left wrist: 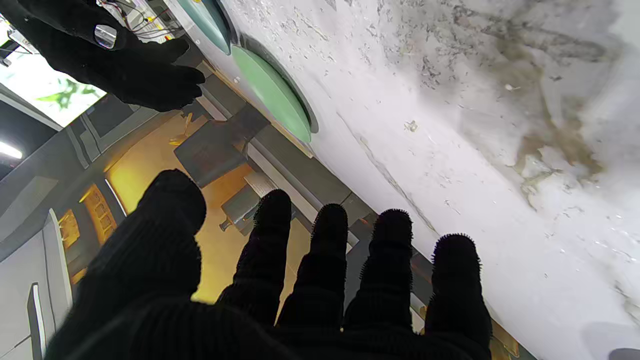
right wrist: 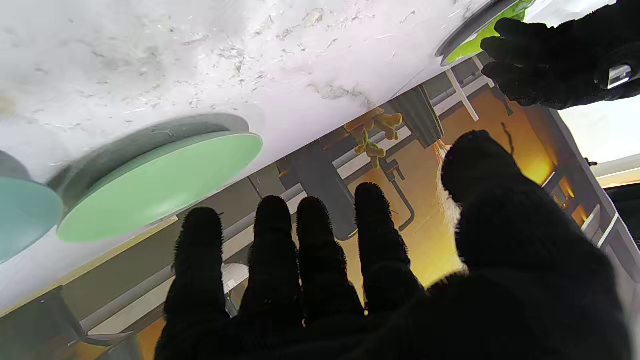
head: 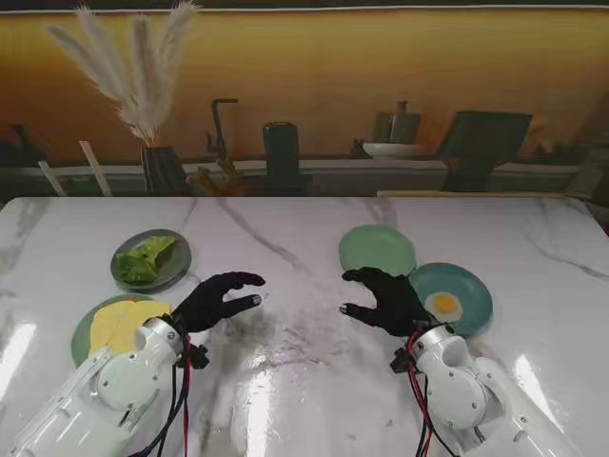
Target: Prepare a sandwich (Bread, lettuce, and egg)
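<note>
Lettuce (head: 146, 259) lies on a grey plate (head: 178, 269) at the left. Nearer to me, yellowish bread slices (head: 119, 324) rest on a green plate (head: 80, 337). A fried egg (head: 443, 306) sits on a teal plate (head: 473, 286) at the right, beside a bare light green plate (head: 377, 248) (left wrist: 270, 92) (right wrist: 160, 182). My left hand (head: 215, 300) hovers open just right of the bread plate, holding nothing. The right hand (head: 383, 299) hovers open just left of the egg plate, fingers spread. Each wrist view shows the other hand across the table.
The white marble table (head: 295, 381) stretches between both hands. Beyond its far edge stand a vase with pampas grass (head: 152, 143), a dark cylinder (head: 281, 152), a faucet and kitchen items.
</note>
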{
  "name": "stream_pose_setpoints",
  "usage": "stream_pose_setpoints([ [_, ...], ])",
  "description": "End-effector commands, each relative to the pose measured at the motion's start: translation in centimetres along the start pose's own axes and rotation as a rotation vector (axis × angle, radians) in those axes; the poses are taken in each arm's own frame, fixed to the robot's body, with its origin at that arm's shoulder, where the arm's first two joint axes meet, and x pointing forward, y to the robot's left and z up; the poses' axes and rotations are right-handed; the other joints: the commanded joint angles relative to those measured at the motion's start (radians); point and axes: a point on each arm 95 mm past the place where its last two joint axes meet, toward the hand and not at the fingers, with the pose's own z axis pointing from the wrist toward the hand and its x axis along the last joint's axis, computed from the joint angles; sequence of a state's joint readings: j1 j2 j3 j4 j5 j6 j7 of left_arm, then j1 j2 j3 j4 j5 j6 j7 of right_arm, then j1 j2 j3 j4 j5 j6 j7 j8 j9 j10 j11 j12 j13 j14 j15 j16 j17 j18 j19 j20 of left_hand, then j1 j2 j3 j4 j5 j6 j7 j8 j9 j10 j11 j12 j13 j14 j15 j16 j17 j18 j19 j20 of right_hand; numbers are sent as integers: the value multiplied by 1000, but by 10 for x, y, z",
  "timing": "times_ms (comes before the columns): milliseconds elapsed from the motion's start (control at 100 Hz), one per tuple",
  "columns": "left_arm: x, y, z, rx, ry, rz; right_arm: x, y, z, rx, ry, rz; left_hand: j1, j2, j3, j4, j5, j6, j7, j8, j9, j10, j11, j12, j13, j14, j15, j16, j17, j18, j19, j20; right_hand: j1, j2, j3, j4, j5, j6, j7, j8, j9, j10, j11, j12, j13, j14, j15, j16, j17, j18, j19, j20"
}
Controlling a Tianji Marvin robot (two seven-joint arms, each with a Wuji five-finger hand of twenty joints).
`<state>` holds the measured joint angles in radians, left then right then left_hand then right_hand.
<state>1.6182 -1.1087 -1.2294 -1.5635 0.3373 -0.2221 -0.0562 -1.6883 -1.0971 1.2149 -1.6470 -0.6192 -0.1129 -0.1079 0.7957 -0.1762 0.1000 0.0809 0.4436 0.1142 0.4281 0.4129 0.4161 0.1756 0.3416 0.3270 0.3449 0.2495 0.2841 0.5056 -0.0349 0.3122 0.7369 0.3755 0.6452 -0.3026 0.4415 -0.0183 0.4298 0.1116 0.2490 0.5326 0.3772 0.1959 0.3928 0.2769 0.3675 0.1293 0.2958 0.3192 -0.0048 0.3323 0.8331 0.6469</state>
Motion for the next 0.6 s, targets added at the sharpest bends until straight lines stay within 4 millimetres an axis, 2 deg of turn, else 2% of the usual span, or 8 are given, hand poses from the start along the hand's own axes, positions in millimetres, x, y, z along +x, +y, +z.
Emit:
stream_pose_setpoints([
  [0,2,0,0,-2,-3,-5,7,-4,1,-1,5,21,1,-5,4,10,-4,-10,3,1,11,-2,-1,8,3,-17,6,0,-9,2,8,5,8,25,-21,7,-22,1,12,-12,-34,-6,16,-4,-23,-24,6,4,-12,-10,16,-6],
  [300,2,1,-2,-7,-1,8,5,-4,-2,5,0,17,-3,-8,-2,5,-5,-19,-5,-1,11,-5,-10,6,3,-18,-2,-3,-13,7,-2,4,8,24,-23,7,-17,-2,12,-15,-28,-7,13,-5,-18,-23,4,4,-7,-10,16,-8],
  [590,-1,-3,-1,2,-22,1,4,8,11,-9,-2,-13,0,-6,-4,3,-4,-18,-11,0,7,-1,-15,5,-3,-15,-9,-3,-17,4,-8,4,12,11,-22,8,-15,-1,11,-17,-22,-5,10,-6,-12,-18,3,3,4,-27,9,-16],
])
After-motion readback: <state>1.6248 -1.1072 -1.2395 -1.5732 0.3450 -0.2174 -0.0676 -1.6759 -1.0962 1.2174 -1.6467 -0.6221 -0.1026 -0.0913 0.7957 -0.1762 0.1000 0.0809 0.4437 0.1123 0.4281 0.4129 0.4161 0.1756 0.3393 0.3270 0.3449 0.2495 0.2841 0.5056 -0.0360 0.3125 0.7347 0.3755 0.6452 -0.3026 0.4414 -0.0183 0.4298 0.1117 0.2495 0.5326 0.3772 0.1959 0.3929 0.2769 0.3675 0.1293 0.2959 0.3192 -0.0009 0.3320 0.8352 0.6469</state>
